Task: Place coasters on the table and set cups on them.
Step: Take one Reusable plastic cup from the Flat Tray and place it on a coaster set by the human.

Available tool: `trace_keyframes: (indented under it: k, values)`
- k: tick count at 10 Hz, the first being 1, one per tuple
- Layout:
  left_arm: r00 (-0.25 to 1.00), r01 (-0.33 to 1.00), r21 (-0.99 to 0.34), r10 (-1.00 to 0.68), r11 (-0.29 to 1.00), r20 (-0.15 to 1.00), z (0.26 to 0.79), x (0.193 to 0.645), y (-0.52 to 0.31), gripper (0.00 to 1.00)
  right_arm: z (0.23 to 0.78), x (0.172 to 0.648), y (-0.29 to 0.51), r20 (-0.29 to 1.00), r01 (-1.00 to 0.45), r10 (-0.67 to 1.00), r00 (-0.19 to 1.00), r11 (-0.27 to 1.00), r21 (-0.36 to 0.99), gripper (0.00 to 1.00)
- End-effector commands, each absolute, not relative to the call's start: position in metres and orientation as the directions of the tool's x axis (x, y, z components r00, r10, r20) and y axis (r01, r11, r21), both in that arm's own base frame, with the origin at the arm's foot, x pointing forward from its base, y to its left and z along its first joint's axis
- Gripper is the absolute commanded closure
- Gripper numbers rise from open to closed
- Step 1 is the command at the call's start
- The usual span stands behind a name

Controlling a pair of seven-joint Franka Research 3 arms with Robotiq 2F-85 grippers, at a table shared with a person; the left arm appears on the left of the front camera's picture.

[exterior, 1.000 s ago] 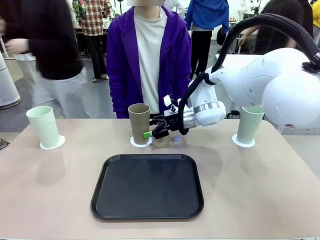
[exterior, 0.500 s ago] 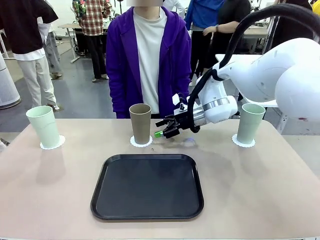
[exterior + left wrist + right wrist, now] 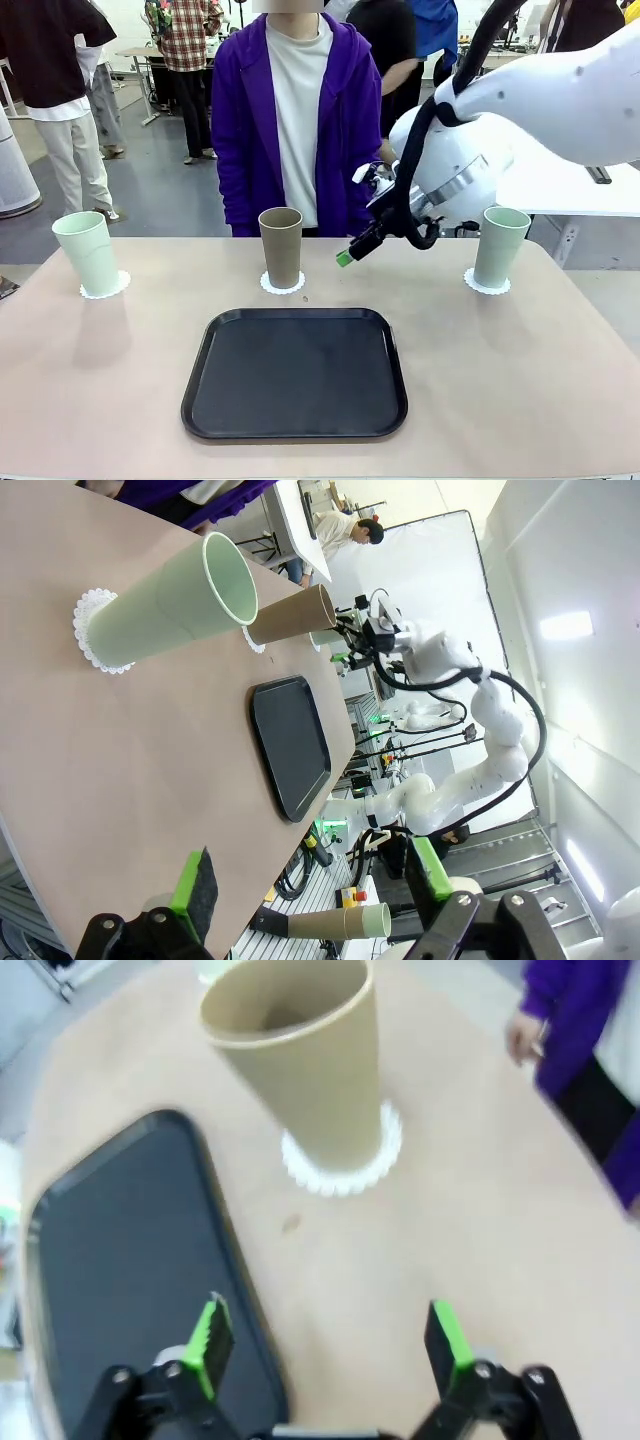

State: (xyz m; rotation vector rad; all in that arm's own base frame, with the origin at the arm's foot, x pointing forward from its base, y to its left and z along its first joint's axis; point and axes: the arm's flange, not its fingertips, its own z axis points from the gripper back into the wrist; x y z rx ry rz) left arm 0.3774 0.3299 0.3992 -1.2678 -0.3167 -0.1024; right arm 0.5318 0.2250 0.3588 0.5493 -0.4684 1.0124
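**Cups seated on three doilies, both grippers empty**

Cups all stand upright on the smooth beige-pink table (image 3: 520, 380): a pale mint green tumbler (image 3: 87, 252) near the left edge, a tan-brown tumbler (image 3: 280, 247) in the middle, and a second mint green tumbler (image 3: 500, 246) toward the right. Each rests on a thin white scalloped coaster (image 3: 282, 284). I see the black rounded-corner tray (image 3: 295, 372) lying bare on the near side of the brown tumbler, apart from it, with open tabletop to either side.

My right gripper (image 3: 352, 250) hangs in the air just right of the brown tumbler, clear of it, jaws spread wide and holding nothing; its wrist view is blurred, but the gap between its green pads (image 3: 211, 1342) is plain. My left gripper (image 3: 310, 885) is released too, empty, held well up beside the table's edge.

A person in a purple hooded jacket (image 3: 298, 115) stands at the far edge. One of their hands shows beyond the table's edge in my right wrist view.
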Motion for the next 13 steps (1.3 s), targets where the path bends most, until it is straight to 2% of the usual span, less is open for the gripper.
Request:
trace_keyframes:
  k: [1,3,7,13]
  values:
    - [0.953,0.242,-0.921,0.103,0.305,0.285,0.402,0.376,0.330,0.00,0.410,0.508,0.246,0.385,-0.786,0.685,0.618,0.533,0.314,0.00]
    - [0.953,0.242,-0.921,0.103,0.305,0.285,0.402,0.376,0.330,0.00,0.443,0.488,0.269,0.287,-0.758,0.702,0.652,0.589,0.281,0.00]
    - [0.953,0.242,-0.921,0.103,0.305,0.285,0.402,0.376,0.330,0.00,0.496,0.476,0.307,0.146,-0.755,0.741,0.656,0.644,0.123,0.00]
    - [0.953,0.242,-0.921,0.103,0.305,0.285,0.402,0.376,0.330,0.00,0.505,0.467,0.305,0.172,-0.762,0.742,0.648,0.634,0.132,0.00]
